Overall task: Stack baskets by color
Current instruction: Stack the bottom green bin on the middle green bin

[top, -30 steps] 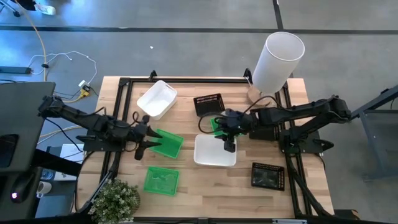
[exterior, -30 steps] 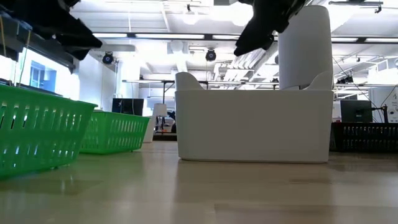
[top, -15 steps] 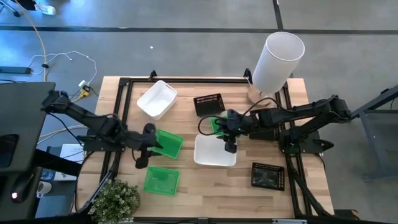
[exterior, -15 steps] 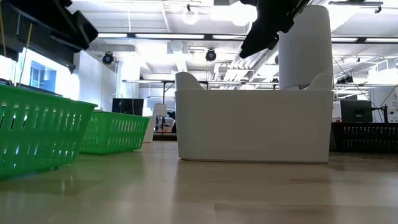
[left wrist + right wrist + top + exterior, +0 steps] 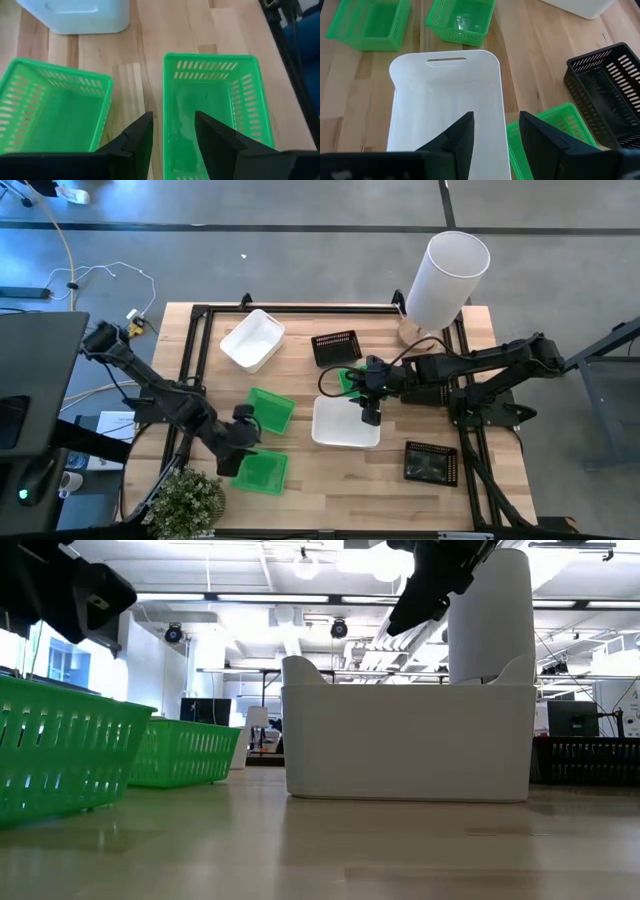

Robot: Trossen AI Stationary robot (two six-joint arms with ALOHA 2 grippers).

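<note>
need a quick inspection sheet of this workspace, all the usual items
surface: wooden table, black frame.
job's things: three green baskets, two white baskets, three black baskets seen, all unstacked.
clutter: white cylinder at the far right corner, plant at the near left corner.
grippers: left gripper open over a green basket's rim; right gripper open over a white basket's rim.
cables: wires on the floor, left.
surroundings: grey floor; room with ceiling lights.

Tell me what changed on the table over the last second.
The left gripper swung from beside the upper green basket toward the table's front, and now hangs open over the back wall of the front green basket. Nothing was gripped or released. The right gripper stayed open over the white basket; no basket moved.
</note>
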